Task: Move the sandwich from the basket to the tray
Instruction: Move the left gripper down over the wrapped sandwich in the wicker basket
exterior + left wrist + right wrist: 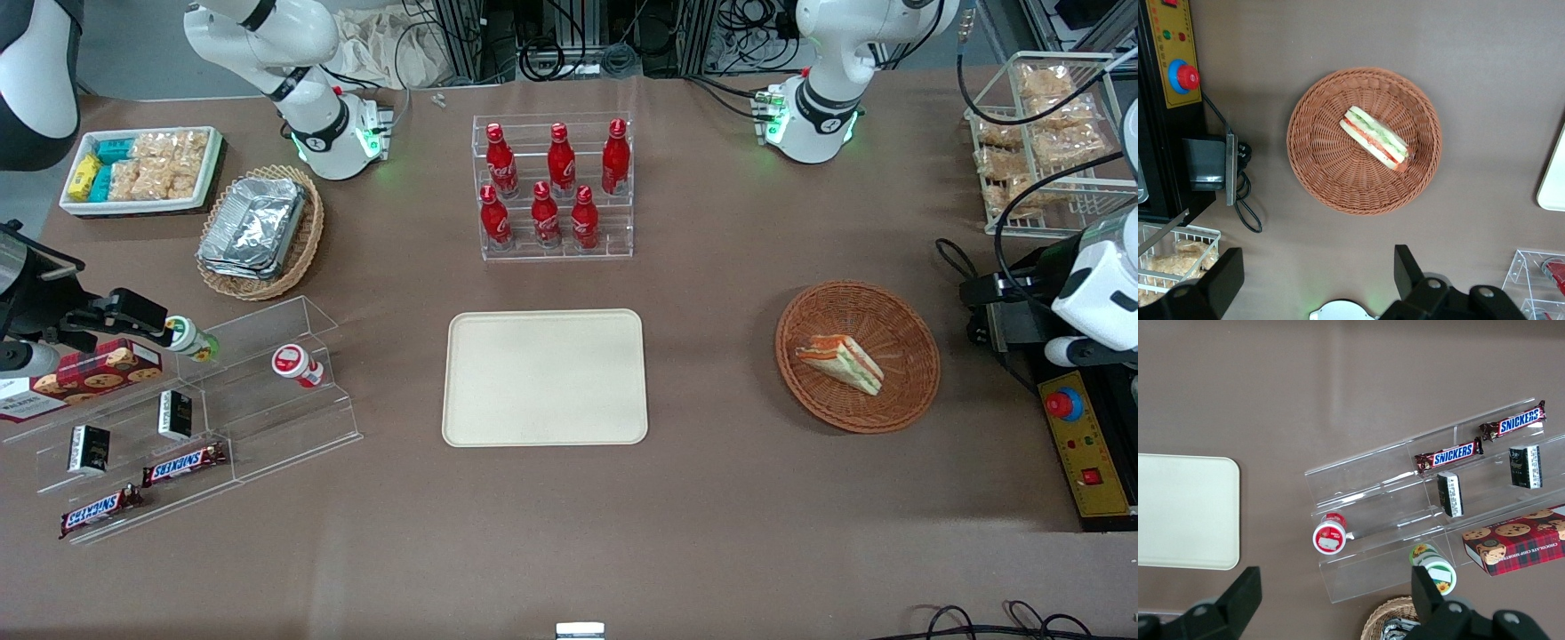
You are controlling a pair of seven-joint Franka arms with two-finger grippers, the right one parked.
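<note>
Gripper (1315, 277) high above table, jaws spread wide, empty, looking down on basket (1313, 177). Sandwich (1376, 138) lies inside basket (907, 373), untouched, well apart from fingers. Tray (545, 376) bare, toward table middle, between basket and acrylic snack shelf (267, 373). Task barely begun: descent, grasp, lift, carry, release all left.

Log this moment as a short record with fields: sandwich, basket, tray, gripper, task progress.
sandwich: sandwich lies in the basket, untouched
basket: basket sits on the table beside the tray, toward the working arm's end
tray: tray holds nothing
gripper: gripper open, high above the table next to the basket, holding nothing
task progress: not yet begun; sandwich not picked up
</note>
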